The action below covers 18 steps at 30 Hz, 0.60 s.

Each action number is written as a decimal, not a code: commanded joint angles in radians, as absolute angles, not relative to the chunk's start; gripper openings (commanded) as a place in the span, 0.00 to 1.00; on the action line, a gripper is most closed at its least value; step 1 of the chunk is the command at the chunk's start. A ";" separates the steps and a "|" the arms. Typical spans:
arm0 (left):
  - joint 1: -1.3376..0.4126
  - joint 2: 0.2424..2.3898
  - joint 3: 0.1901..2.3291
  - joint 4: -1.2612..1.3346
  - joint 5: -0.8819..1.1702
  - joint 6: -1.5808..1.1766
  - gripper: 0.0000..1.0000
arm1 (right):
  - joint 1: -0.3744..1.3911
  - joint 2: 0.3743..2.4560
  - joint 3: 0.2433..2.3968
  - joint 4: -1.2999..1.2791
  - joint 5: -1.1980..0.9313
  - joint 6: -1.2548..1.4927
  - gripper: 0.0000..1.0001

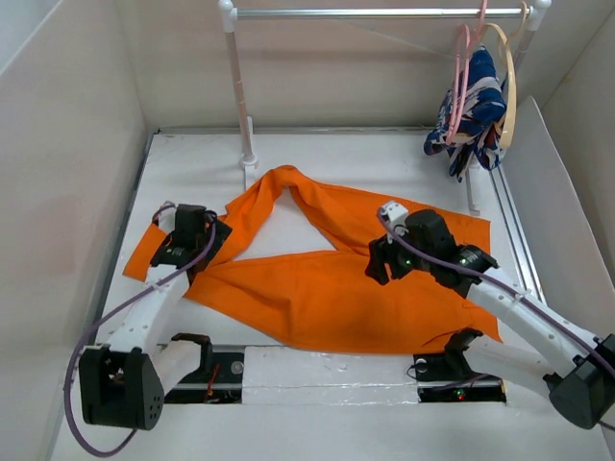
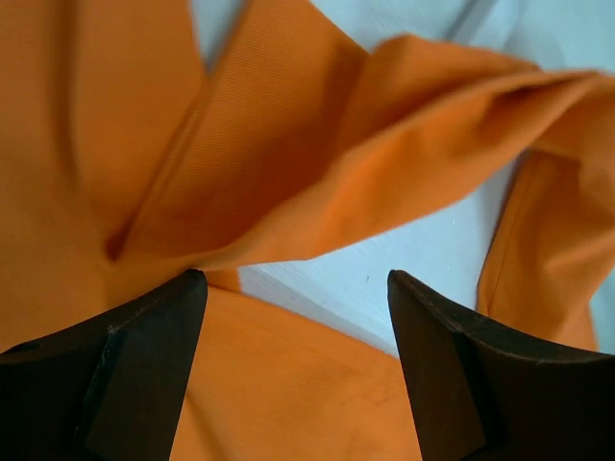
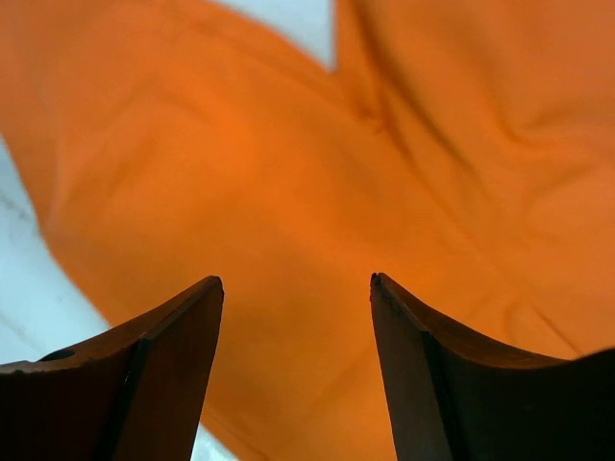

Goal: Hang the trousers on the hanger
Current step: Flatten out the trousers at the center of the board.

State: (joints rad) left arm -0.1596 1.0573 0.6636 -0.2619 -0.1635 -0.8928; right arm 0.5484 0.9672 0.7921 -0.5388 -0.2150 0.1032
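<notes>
1. The trousers [image 1: 317,279] are plain bright orange, with no pattern.
2. The hanger [image 1: 464,86] is pale pink; the second hanger [image 1: 509,86] is tan.
3. The hanging garment [image 1: 473,110] is dark blue with a white pattern.
4. The bench [image 1: 384,158] is white.
5. The left claw [image 2: 296,279] and right claw [image 3: 296,280] have black fingers.
6. The arms [image 1: 144,312] are white with black joints, and their cables [image 1: 67,384] are purple.

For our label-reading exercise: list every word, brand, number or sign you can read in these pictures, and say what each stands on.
No text can be read in any view.
The trousers are plain orange, with no label showing.
The blue-and-white garment shows only a pattern, no letters.
The rail is bare metal.
</notes>
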 commanded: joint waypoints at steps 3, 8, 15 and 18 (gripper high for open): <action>-0.114 0.818 0.632 -0.440 -0.181 -1.092 0.77 | 0.701 0.985 0.815 -0.505 -0.178 0.115 0.68; -0.114 0.698 0.592 -0.509 -0.143 -1.293 0.95 | 0.724 0.985 0.792 -0.462 -0.287 0.074 0.69; -0.114 0.824 0.680 -0.575 -0.147 -1.463 0.99 | 0.724 0.992 0.782 -0.454 -0.305 0.029 0.69; -0.114 0.882 0.708 -0.565 -0.173 -1.534 0.99 | 0.724 1.009 0.787 -0.460 -0.322 0.023 0.69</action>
